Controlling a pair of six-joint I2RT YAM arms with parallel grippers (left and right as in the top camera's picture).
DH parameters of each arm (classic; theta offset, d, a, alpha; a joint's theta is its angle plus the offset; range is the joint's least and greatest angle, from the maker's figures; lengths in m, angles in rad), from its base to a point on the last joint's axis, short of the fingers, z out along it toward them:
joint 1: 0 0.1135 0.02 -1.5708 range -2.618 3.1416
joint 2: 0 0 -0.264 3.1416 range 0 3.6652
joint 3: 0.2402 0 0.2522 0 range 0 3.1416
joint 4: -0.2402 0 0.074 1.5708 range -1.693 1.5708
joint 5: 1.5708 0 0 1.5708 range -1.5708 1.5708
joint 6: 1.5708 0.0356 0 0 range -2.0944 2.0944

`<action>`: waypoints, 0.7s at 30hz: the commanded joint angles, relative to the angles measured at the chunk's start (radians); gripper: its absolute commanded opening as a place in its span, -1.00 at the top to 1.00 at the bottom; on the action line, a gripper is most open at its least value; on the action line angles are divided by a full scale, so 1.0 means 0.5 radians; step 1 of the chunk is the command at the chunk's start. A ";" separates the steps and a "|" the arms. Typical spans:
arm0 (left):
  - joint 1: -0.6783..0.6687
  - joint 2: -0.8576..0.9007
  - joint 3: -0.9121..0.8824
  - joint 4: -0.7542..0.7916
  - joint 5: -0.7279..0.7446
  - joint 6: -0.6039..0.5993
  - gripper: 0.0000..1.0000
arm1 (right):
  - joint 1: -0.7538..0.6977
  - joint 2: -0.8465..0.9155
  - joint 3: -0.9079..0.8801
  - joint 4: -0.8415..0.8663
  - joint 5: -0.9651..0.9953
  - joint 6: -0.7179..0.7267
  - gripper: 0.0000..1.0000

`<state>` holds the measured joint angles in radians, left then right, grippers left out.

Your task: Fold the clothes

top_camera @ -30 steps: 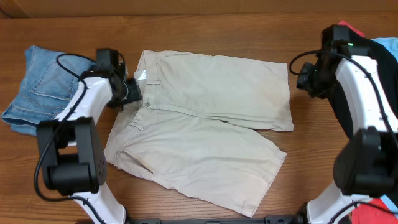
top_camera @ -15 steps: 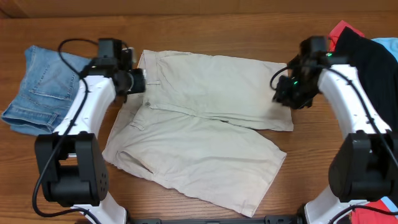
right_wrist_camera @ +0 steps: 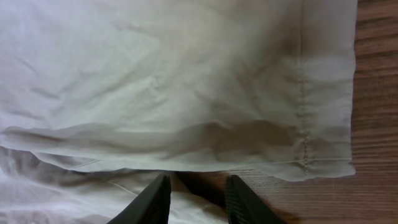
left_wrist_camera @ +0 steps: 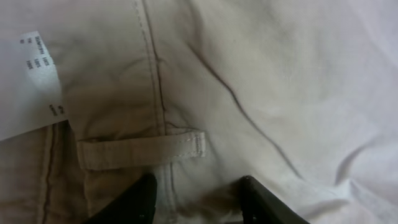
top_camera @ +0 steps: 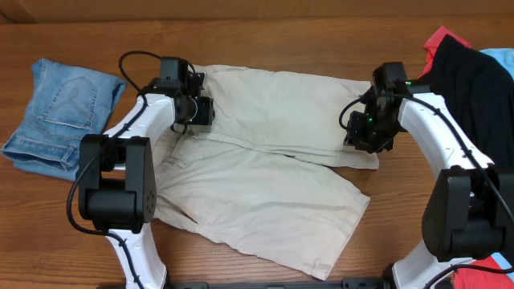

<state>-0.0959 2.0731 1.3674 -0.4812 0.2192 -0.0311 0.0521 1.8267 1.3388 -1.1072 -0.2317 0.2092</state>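
The shorts (top_camera: pixel 265 160) lie spread across the middle of the tabletop (top_camera: pixel 321 40), with the waistband toward frame left and the legs toward frame right. The jeans (top_camera: pixel 60 112) sit at the left edge, apart from the shorts. A heap of garments (top_camera: pixel 474 80) fills the upper right corner. The left gripper (top_camera: pixel 196 112) is over the waistband at the shorts' upper left. The right gripper (top_camera: pixel 364 135) is over the upper leg's hem, between the shorts and the heap.

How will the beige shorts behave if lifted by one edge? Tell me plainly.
Probably floppy: the shorts lie flat and creased, so a lifted edge would likely drape and drag the rest. The stitched hem and belt loop look thicker, so they should grip firmer. Pushed on the wooden table, it may bunch rather than slide.
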 commanded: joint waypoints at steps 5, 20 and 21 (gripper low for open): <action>0.210 0.192 -0.019 -0.011 -0.401 -0.366 0.15 | -0.003 -0.003 -0.004 0.011 -0.010 0.013 0.33; 0.623 0.180 0.047 -0.133 0.071 -0.577 -0.13 | -0.003 -0.003 -0.004 0.021 -0.011 0.007 0.32; 0.623 0.179 0.086 -0.182 0.124 -0.518 -0.16 | -0.003 -0.003 -0.004 0.017 -0.011 0.005 0.32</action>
<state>0.1921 2.0911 1.4071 -0.5091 0.2539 -0.3153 0.0521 1.8267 1.3384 -1.0988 -0.2317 0.2096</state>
